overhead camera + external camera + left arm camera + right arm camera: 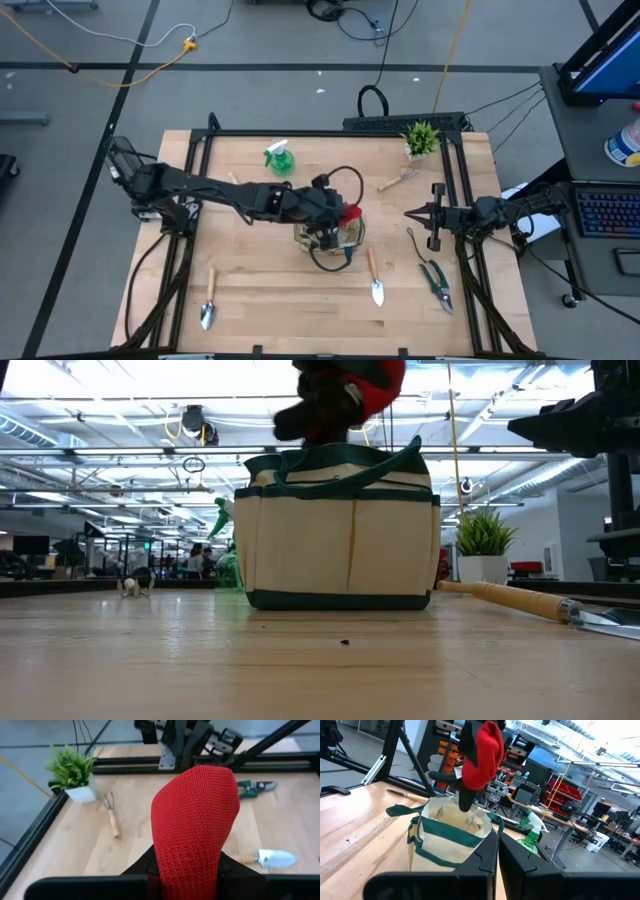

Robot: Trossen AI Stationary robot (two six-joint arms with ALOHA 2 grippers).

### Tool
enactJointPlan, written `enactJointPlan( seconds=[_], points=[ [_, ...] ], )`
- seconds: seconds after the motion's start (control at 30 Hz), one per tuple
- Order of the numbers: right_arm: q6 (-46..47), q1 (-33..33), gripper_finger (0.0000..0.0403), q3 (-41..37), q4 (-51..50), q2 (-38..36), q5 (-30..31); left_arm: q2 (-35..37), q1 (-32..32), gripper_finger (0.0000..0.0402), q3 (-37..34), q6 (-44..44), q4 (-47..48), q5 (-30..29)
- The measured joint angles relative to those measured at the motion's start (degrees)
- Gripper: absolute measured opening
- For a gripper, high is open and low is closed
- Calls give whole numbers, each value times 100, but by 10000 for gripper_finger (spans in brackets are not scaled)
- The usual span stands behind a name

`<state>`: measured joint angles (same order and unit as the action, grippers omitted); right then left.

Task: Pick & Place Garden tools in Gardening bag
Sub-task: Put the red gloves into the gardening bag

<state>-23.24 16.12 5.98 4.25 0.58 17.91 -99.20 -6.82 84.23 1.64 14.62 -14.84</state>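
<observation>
Here, left gripper (330,238) clamped on red-black glove (482,755), gardening bag (340,530) directly beneath its jaws, right gripper (412,214) closed empty, well apart from bag.

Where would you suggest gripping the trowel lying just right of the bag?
Grip the trowel at mid wooden handle, from straight above, fingers closing across it. It lies flat, handle toward the gardening bag, blade away; the round handle fits the fingers better.

Left gripper (338,222) with glove (350,213) above bag (330,240)
</observation>
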Motion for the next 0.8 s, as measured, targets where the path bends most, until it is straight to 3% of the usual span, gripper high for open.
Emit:
enactJointPlan(
  seconds=[0.8],
  points=[
    [2, -2, 9, 0, -24, 0, -1, -243, 38, 59, -2, -141, -59, 32]
  ],
)
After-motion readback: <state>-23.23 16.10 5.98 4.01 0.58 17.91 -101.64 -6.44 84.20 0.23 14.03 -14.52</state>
